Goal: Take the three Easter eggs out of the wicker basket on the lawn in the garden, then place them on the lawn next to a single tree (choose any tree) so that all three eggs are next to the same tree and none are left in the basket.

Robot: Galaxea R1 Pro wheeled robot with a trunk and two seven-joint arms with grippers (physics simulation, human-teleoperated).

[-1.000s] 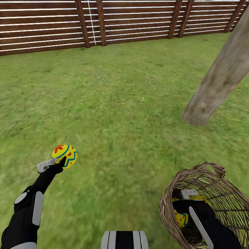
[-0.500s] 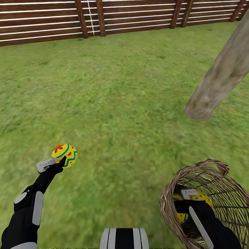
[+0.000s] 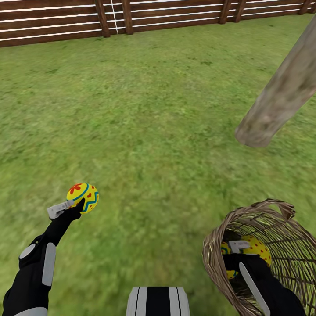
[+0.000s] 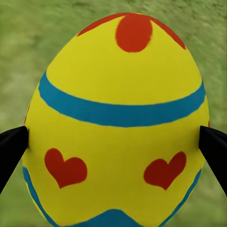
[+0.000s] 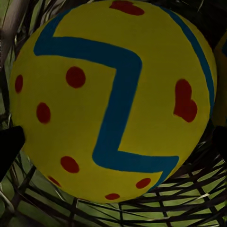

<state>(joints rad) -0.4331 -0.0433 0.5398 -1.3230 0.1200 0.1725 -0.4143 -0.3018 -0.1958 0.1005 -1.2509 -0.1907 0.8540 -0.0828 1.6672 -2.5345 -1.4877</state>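
My left gripper (image 3: 78,203) is shut on a yellow Easter egg (image 3: 83,197) with red hearts and a teal band, held above the lawn (image 3: 149,131) at the lower left. Up close, that egg (image 4: 116,118) sits between the two black fingertips (image 4: 12,146). The wicker basket (image 3: 211,259) lies tilted at the lower right, and my right gripper (image 3: 239,251) reaches into it. It is open around a second egg (image 5: 113,99) with a teal zigzag. That egg (image 3: 256,248) shows beside the wrist, and a third egg (image 3: 229,273) lies lower. The tree (image 3: 278,101) trunk rises at the right.
A brown slatted fence (image 3: 52,22) runs along the far edge of the garden. Open grass stretches between me and the trunk's foot (image 3: 254,139). My base's front (image 3: 157,302) shows at the bottom middle. Basket weave (image 5: 118,210) surrounds the right gripper.
The whole view has shifted: fence and trunk slid upward, so the camera moved. Both arms keep their places in the picture. More of the egg by the right gripper now shows.
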